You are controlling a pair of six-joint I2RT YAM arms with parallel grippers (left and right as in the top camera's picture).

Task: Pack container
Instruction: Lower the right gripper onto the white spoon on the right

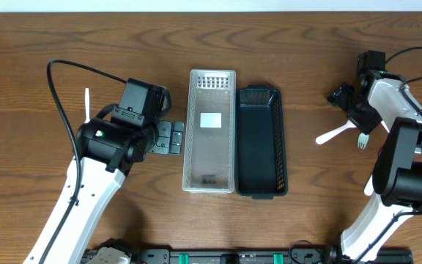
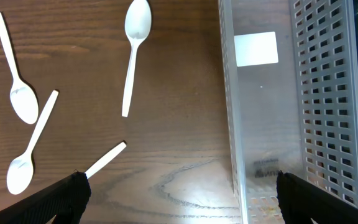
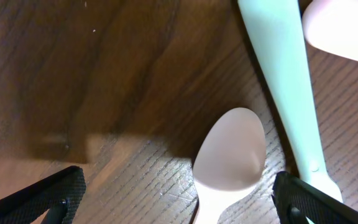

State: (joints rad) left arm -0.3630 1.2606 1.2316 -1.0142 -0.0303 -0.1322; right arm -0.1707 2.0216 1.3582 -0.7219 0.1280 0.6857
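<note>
A clear perforated container (image 1: 211, 172) stands mid-table, with a black container (image 1: 261, 143) against its right side. My left gripper (image 1: 168, 138) is open and empty just left of the clear container (image 2: 272, 93). In the left wrist view its fingers (image 2: 179, 202) straddle bare wood, with white spoons (image 2: 137, 25) (image 2: 23, 102) (image 2: 18, 174) and a loose white handle (image 2: 104, 160) to the left. My right gripper (image 1: 357, 116) is open, low over a white spoon (image 1: 333, 134) beside a white fork (image 1: 363, 141). In the right wrist view the spoon's bowl (image 3: 232, 152) lies between the fingers (image 3: 179, 202).
A pale utensil handle (image 3: 284, 74) and another white handle end lie next to the spoon on the right. One white utensil (image 1: 87, 105) shows left of the left arm. The left arm's black cable (image 1: 61, 95) loops over the table.
</note>
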